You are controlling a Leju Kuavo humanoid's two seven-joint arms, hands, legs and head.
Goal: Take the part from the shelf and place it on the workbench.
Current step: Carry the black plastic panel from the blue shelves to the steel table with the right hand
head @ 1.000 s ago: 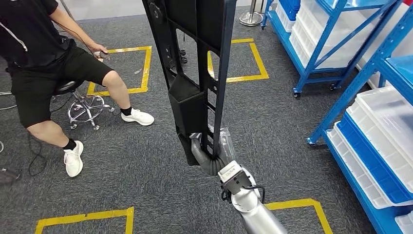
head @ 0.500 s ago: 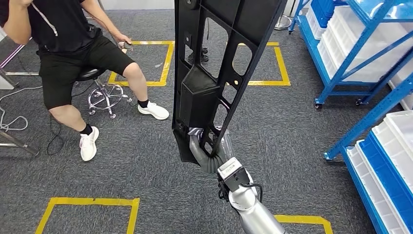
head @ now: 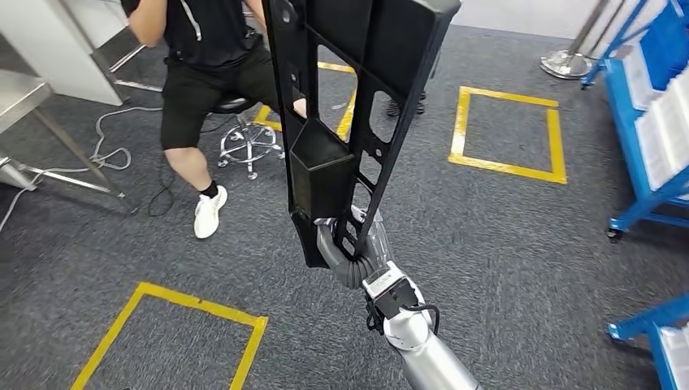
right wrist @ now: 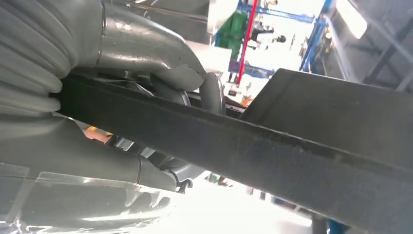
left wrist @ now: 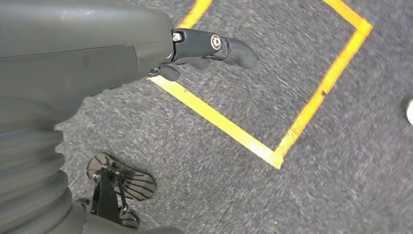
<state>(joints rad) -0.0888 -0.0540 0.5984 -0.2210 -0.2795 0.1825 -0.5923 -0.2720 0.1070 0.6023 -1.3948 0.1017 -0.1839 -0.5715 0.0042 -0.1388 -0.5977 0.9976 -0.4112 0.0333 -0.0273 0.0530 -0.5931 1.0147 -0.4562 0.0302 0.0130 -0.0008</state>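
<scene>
Change: the whole head view has swung since the earlier frames; the blue shelf racks [head: 650, 122] now sit at the right edge, a metal table [head: 24, 89] shows at far left.
Part: long black plastic frame panel [head: 349, 106] with cut-out openings and a box-shaped pocket, upright, slightly tilted, above the grey carpet [head: 528, 244].
Right robot hand [head: 349, 256]: grips the panel's lower end.
Left robot hand [left wrist: 146, 53]: holds nothing, fingers extended.
Surroundings: seated person [head: 203, 81] on a stool just behind the panel; yellow tape squares [head: 508, 130] on the carpet.
</scene>
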